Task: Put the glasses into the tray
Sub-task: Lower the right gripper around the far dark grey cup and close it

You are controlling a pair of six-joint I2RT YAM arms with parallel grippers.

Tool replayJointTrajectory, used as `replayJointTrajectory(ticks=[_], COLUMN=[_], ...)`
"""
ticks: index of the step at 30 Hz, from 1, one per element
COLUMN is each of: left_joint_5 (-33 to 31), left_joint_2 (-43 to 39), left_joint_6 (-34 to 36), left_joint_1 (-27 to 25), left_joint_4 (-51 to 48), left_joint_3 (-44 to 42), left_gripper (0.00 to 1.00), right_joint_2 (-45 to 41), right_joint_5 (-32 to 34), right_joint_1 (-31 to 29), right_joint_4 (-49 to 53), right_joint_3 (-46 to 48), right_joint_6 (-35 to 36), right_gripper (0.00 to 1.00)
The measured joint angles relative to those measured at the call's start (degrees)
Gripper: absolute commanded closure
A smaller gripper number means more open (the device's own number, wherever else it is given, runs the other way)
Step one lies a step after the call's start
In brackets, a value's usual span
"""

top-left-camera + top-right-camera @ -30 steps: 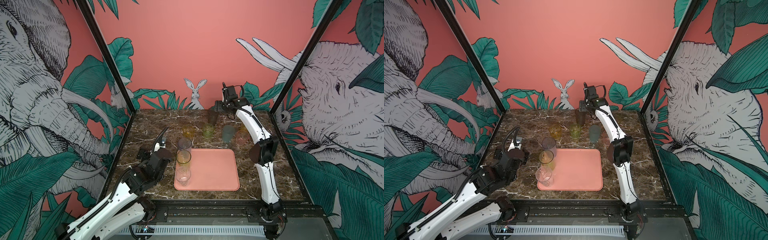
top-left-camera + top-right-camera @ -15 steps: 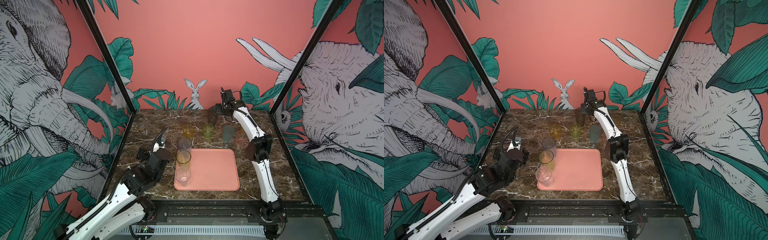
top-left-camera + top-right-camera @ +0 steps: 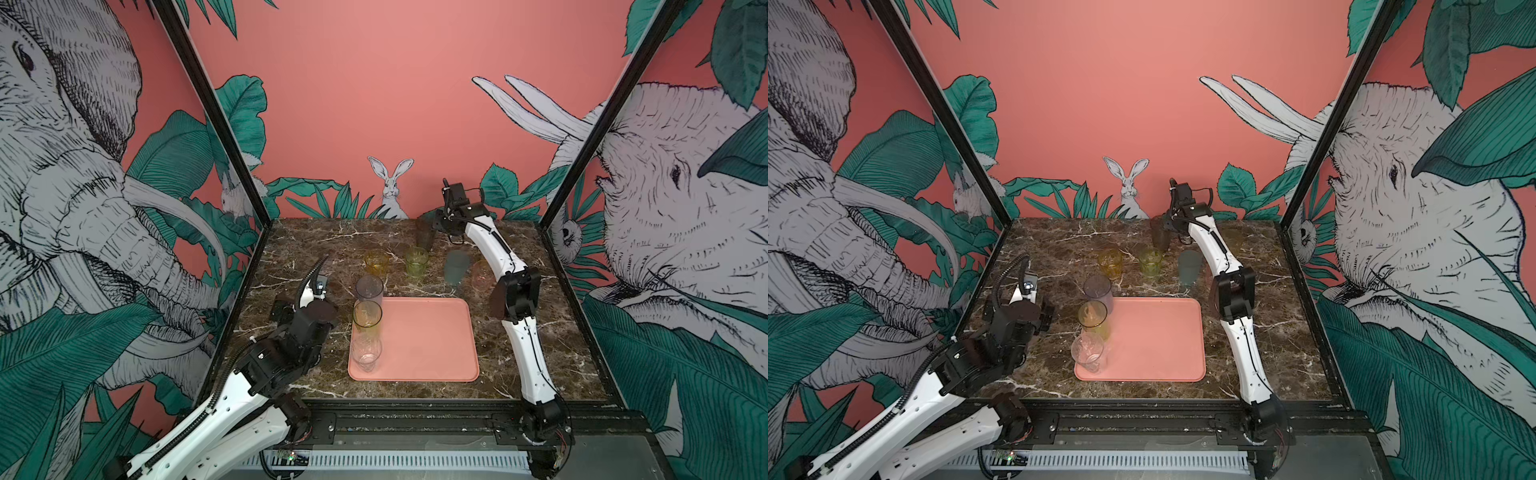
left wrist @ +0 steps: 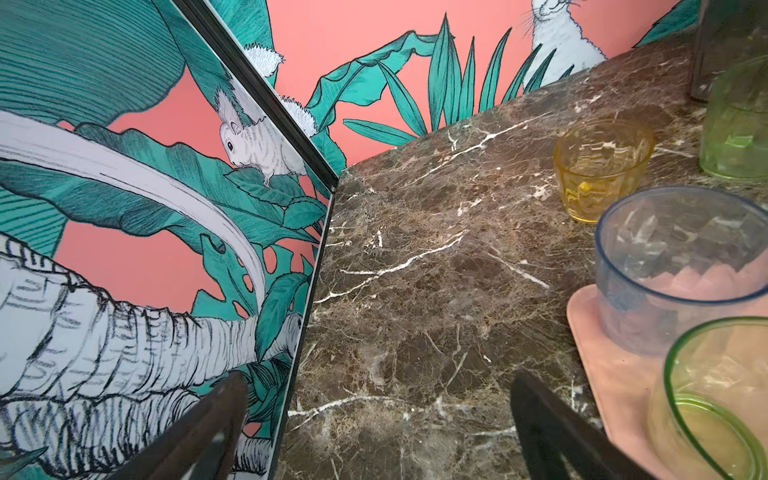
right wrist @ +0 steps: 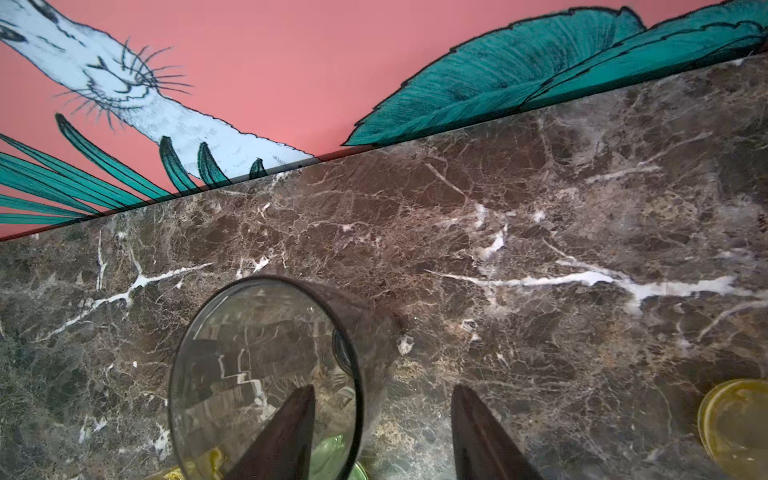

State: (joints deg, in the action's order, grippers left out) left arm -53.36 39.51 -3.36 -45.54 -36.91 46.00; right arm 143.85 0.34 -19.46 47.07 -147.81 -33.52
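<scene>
Your left arm (image 3: 216,411) folds at lower left in both top views, left gripper (image 4: 378,382) jaws wide. Your right arm (image 3: 486,245) reaches to upper centre, right gripper (image 5: 382,392) pointing down, jaws partly apart.

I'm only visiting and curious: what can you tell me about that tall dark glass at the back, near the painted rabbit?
The dark glass is a tall, smoky-brown, see-through tumbler narrowing toward its base. It stands upright and empty at the back of the marble table, just behind the green glass, outside the tray. The right gripper's jaws straddle its rim: one at the mouth, one outside the wall with a gap.
</scene>
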Motion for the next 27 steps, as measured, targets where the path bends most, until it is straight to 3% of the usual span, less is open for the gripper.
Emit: replayJointTrajectory(ticks=[27], left_joint_5=[0.31], left_joint_2=[-1.64], left_joint_6=[1.44], left_joint_1=[0.0], left_joint_4=[0.17], left_joint_3=[0.02], left_gripper=[0.01], right_joint_2=[2.16], right_joint_5=[-1.25], right_joint_1=[0.5], right_joint_4=[-2.91], right_joint_3=[-0.02], right_joint_6=[-2.27], right_gripper=[0.87])
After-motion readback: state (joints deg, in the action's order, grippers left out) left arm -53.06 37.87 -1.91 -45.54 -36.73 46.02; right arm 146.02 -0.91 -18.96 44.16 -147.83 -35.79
